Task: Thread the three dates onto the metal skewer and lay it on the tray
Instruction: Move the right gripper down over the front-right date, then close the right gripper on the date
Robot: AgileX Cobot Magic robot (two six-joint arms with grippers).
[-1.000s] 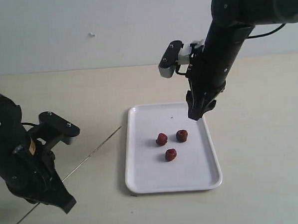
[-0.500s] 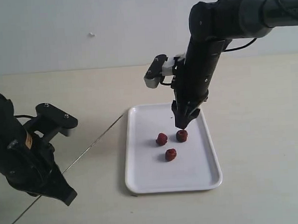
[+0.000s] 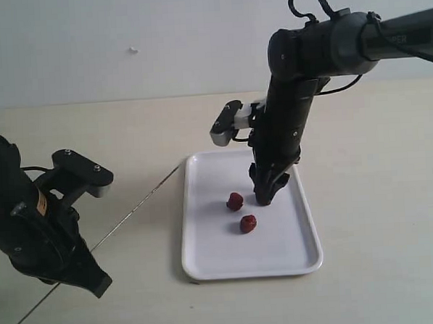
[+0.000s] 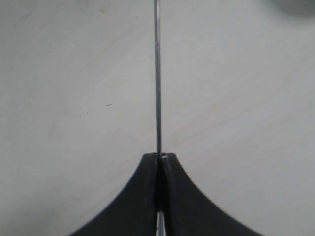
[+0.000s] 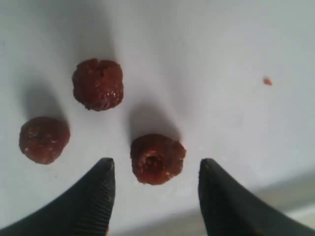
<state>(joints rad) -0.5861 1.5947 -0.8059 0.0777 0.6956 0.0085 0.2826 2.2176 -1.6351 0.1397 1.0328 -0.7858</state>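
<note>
The left claw [image 4: 159,158] is clamped together on the skewer [image 4: 157,73], which slants across the surface [image 3: 128,130], its far end near a corner of the tray [image 3: 207,253]. The right claw [image 5: 155,164] stands apart, straddling one date [image 5: 157,158] on the tray. The second date [image 5: 98,83] and third date [image 5: 44,139] lie just beside it.

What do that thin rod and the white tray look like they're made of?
The thin rod looks like bare metal: grey, straight, with a bright glint. The tray is smooth white with a soft sheen, perhaps plastic or glazed ceramic; the look leaves that open.
</note>
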